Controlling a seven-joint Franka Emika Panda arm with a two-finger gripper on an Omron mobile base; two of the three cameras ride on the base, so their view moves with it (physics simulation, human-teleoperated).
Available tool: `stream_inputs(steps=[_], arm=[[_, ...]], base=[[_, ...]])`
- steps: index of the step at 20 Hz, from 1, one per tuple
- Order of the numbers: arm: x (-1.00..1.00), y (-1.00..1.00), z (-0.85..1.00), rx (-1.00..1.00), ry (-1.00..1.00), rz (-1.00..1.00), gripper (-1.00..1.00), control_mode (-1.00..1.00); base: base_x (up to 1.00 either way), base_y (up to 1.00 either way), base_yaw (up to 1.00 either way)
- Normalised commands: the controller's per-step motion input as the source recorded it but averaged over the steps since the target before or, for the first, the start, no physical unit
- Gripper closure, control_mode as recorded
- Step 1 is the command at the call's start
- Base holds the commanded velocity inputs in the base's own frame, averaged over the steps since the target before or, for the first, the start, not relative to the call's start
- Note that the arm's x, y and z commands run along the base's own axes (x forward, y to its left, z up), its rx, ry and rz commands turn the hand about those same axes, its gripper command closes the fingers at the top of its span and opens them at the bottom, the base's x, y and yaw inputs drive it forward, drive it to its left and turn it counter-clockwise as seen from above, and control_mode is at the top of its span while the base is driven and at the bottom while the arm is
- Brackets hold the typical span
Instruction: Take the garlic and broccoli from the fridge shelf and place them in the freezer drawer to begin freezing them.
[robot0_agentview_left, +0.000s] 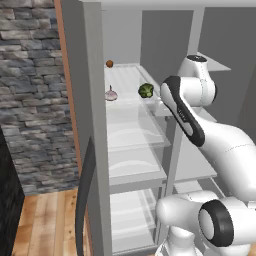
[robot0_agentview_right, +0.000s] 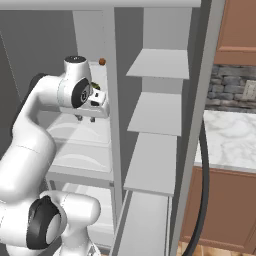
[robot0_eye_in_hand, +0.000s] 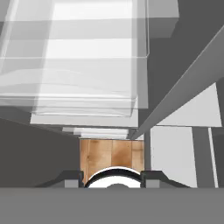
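The garlic (robot0_agentview_left: 111, 95) lies on the left of the ribbed white fridge shelf (robot0_agentview_left: 127, 77). The broccoli (robot0_agentview_left: 146, 90) sits to its right on the same shelf, and a green sliver of it (robot0_agentview_right: 93, 86) peeks out behind my hand. My gripper (robot0_agentview_right: 85, 119) hangs in front of the shelf's near edge, pointing down, below and in front of the broccoli. Its fingertips (robot0_eye_in_hand: 72, 178) stand wide apart, open, with nothing between them. Far below at the right, a low grey-walled tray with a white floor looks like the freezer drawer (robot0_eye_in_hand: 170, 153).
A small orange-brown ball (robot0_agentview_left: 109, 63) rests at the back of the shelf. Clear curved-front bins (robot0_eye_in_hand: 87, 83) stack under the shelf. A grey upright divider (robot0_agentview_right: 112, 125) separates plain grey shelves (robot0_agentview_right: 155, 112) on the right. The open fridge door (robot0_agentview_left: 82, 125) stands at the left.
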Motion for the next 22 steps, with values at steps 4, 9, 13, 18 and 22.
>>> stream_inputs(steps=[4, 9, 13, 18, 22], arm=[[-0.02, 0.3, -0.05, 0.0, -0.05, 0.0, -1.0, -1.0], [0.01, 0.37, 0.26, 0.0, -0.36, -0.06, -1.0, -1.0], [0.19, 0.01, 0.47, 0.0, -0.22, -0.08, -1.0, -1.0], [0.33, 0.0, 0.23, 0.0, -0.02, -0.07, -1.0, -1.0], [0.28, 0.0, 0.13, 0.0, 0.0, -0.04, -1.0, -1.0]], base=[[0.0, 0.0, 0.0], [0.0, 0.0, 0.0], [0.0, 0.0, 0.0], [0.0, 0.0, 0.0], [0.0, 0.0, 0.0]])
